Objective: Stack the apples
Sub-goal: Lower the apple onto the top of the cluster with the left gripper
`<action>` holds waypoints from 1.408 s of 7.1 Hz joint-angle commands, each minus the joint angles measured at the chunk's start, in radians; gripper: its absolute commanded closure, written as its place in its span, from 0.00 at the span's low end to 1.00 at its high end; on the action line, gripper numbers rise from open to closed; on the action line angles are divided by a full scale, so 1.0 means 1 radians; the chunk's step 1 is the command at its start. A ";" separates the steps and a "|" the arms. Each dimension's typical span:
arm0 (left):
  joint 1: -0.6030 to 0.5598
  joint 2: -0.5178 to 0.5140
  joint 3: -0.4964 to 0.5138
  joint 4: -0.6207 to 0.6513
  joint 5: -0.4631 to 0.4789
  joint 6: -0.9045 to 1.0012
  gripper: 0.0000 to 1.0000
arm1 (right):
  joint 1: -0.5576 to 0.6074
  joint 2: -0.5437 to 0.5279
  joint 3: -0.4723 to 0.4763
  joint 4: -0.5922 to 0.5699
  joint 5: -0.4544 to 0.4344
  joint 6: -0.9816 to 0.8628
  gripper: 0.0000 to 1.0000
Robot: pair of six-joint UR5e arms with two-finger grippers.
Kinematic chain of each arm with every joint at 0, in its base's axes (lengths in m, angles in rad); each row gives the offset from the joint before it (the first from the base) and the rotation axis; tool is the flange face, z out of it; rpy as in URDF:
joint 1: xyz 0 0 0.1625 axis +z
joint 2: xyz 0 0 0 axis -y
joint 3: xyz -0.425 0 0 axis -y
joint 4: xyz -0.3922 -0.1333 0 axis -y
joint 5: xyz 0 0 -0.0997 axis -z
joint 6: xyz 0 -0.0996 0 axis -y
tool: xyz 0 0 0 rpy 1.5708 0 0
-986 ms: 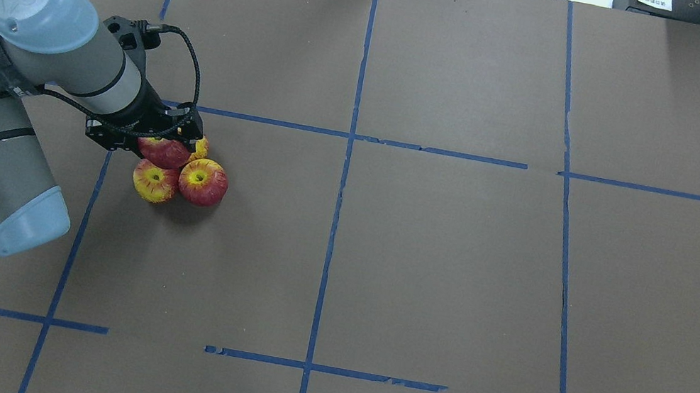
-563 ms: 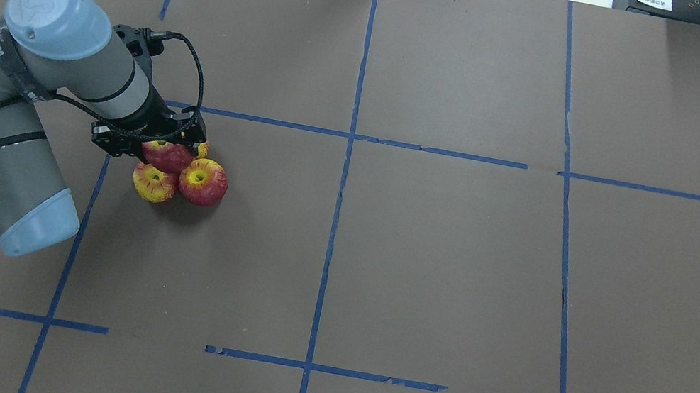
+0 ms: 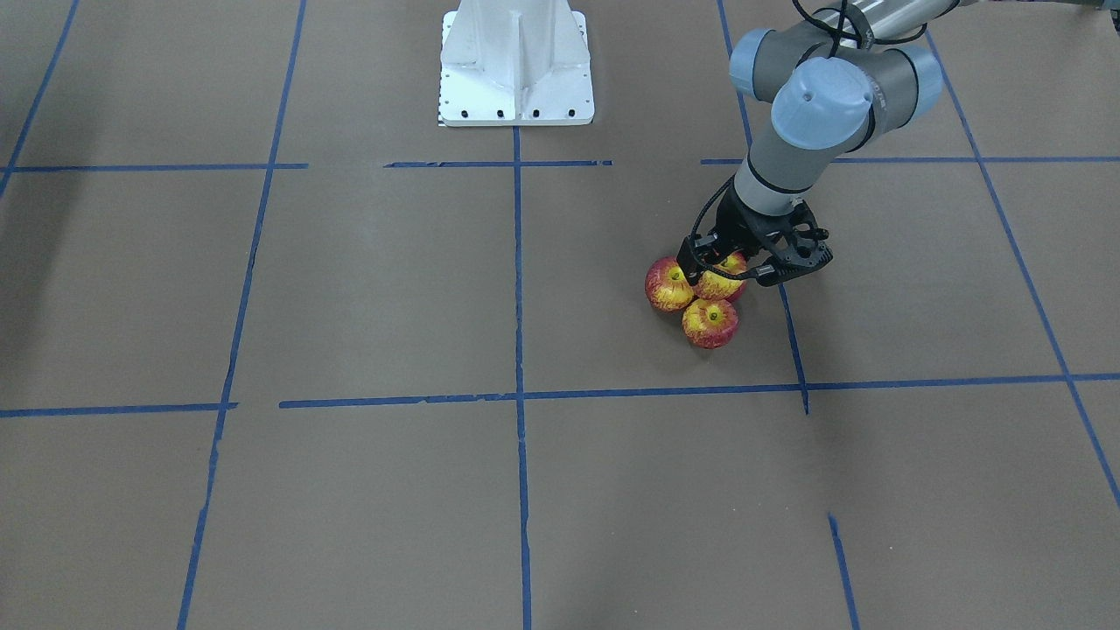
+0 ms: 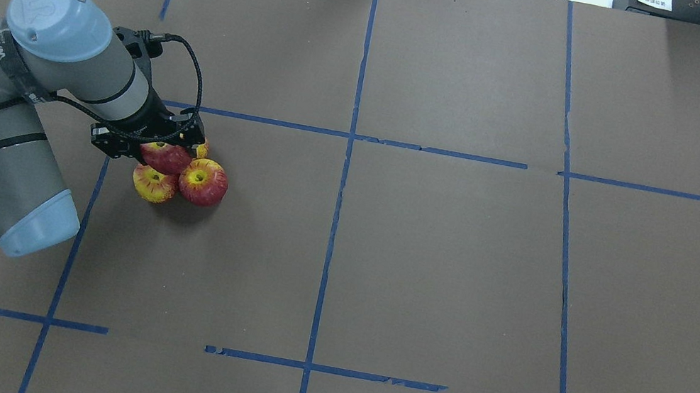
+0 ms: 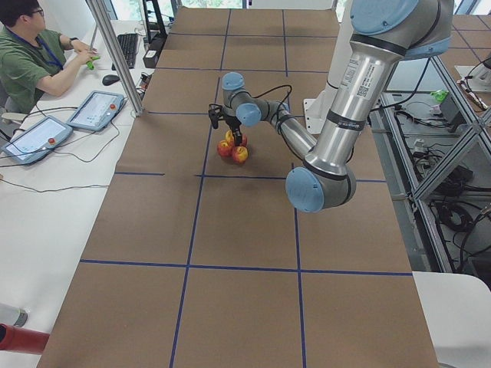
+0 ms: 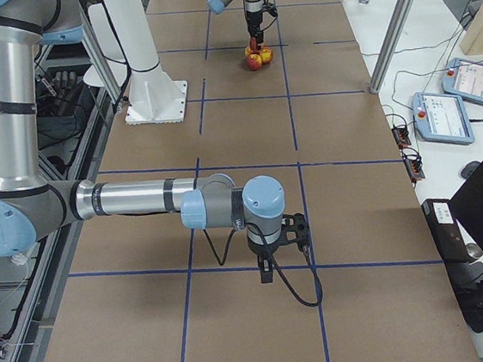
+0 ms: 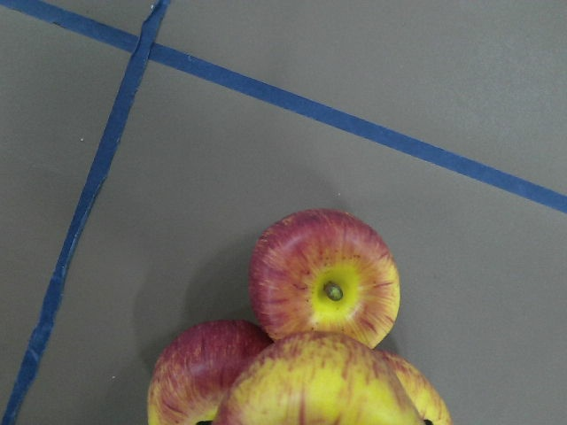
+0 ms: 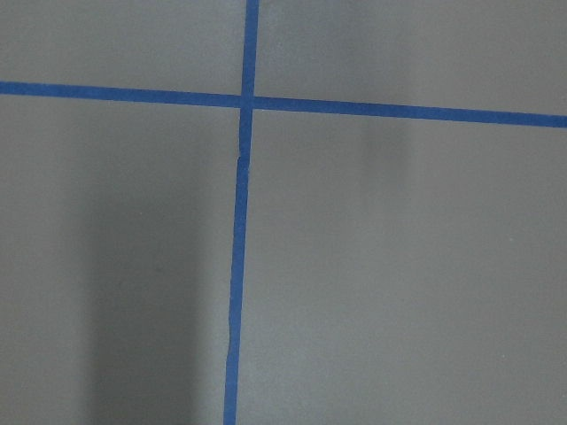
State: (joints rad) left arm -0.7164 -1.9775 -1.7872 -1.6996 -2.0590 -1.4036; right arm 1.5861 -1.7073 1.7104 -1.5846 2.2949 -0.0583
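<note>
Several apples sit in a tight cluster left of the table's middle. In the overhead view two lie in front [image 4: 155, 184] [image 4: 203, 182] and a third [image 4: 203, 148] is mostly hidden behind. My left gripper [image 4: 152, 143] is shut on another apple [image 4: 169, 159], held on top of the cluster. In the front view the gripper [image 3: 731, 269] holds that apple [image 3: 719, 283] over two lower ones [image 3: 668, 284] [image 3: 710, 323]. The left wrist view shows the held apple [image 7: 314, 385] close up, above a lower one [image 7: 324, 276]. My right gripper [image 6: 272, 268] shows only in the right exterior view; it is open and empty.
Brown paper with blue tape lines [image 4: 347, 153] covers the table. The white robot base [image 3: 516, 61] stands at the robot's side. An operator [image 5: 31, 54] sits at a desk with tablets beyond the table's far side.
The left arm's wrist and elbow shifted slightly right, and the held apple came down a little onto the cluster. Since 0.6 s ago almost nothing has moved.
</note>
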 commanded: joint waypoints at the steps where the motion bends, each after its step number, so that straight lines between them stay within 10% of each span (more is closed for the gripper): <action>1: 0.000 0.006 0.000 0.000 0.000 0.000 0.35 | 0.000 0.000 0.000 0.000 0.000 0.000 0.00; 10: -0.050 0.011 -0.020 0.001 0.005 0.020 0.01 | 0.000 0.000 0.000 0.000 0.000 0.000 0.00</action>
State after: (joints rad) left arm -0.7324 -1.9679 -1.7969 -1.6994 -2.0563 -1.3981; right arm 1.5861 -1.7073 1.7104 -1.5846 2.2948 -0.0583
